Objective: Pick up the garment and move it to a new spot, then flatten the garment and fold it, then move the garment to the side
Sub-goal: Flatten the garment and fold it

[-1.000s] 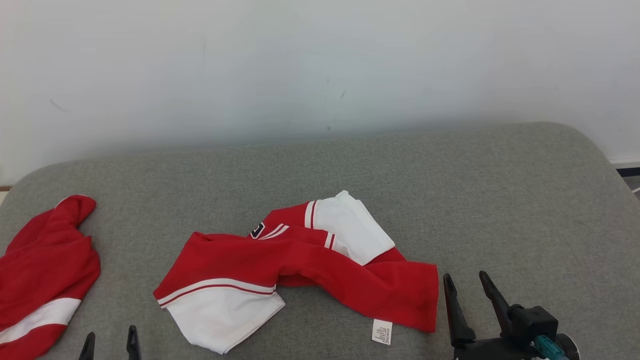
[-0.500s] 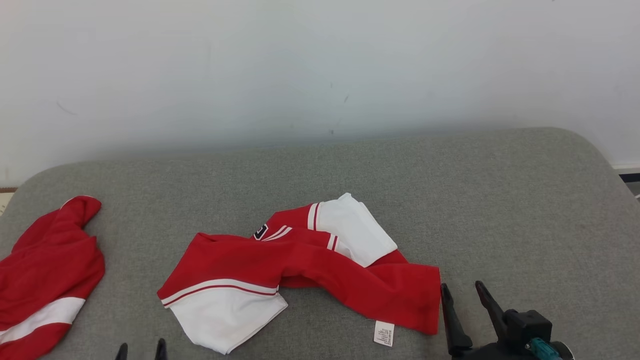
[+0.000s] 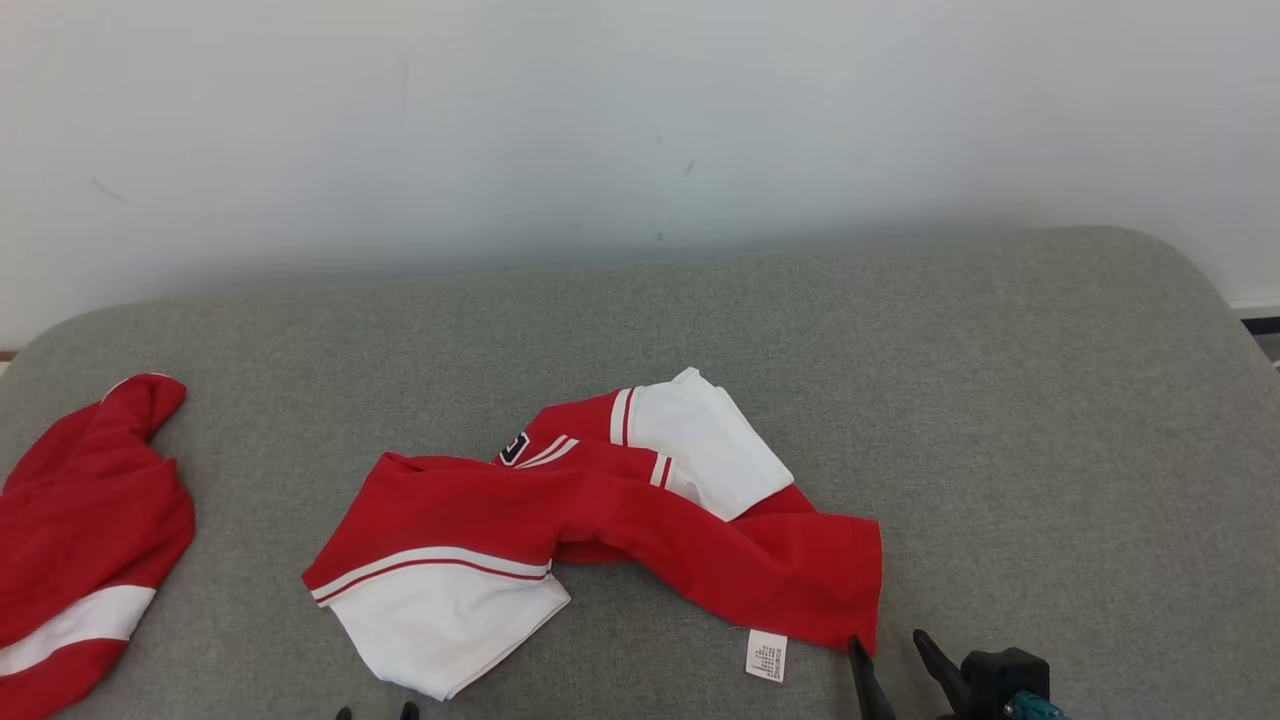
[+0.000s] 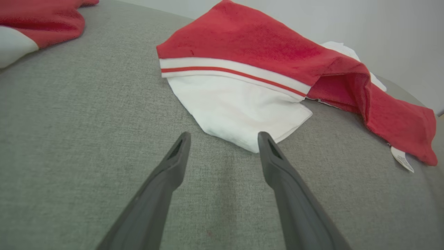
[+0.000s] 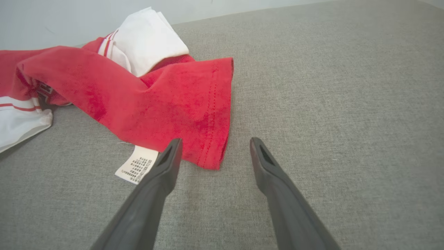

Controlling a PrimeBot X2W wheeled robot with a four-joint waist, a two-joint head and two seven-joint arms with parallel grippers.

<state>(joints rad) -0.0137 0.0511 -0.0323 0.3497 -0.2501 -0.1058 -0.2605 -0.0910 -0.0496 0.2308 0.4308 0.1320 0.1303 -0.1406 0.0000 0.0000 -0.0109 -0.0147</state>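
Left hand [image 4: 223, 134] and right hand [image 5: 215, 139] released, empty, low beside crumpled garment [image 3: 600, 510].

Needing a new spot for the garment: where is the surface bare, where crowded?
Widest bare patch: right of the crumpled garment, to the right edge of the grey surface. Another: behind it, along the wall. Narrower: between it and the second garment, left. Crowded: near middle.

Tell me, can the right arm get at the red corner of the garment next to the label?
Probably yes. The right gripper is open and aimed at the near red corner of the garment, beside its care label; nothing lies in between.
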